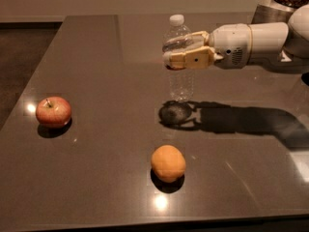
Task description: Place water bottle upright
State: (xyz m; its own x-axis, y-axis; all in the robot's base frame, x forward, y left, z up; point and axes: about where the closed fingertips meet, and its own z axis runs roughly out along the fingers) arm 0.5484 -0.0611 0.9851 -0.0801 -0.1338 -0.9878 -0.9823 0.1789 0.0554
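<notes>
The water bottle [181, 82] is a clear ribbed plastic bottle with a white cap. It stands upright over the middle of the dark table [96, 62], its base at or just above the surface. My gripper [169, 53] reaches in from the right and is shut on the bottle's middle, with tan fingers [188, 61] wrapped around it. The fingers hide the label band. The bottle's shadow lies on the table just in front of it.
A red apple [53, 111] sits at the left of the table. An orange [168, 163] sits in front of the bottle, near the front edge. A metal container [270, 8] holding dark things stands at the back right, behind my arm.
</notes>
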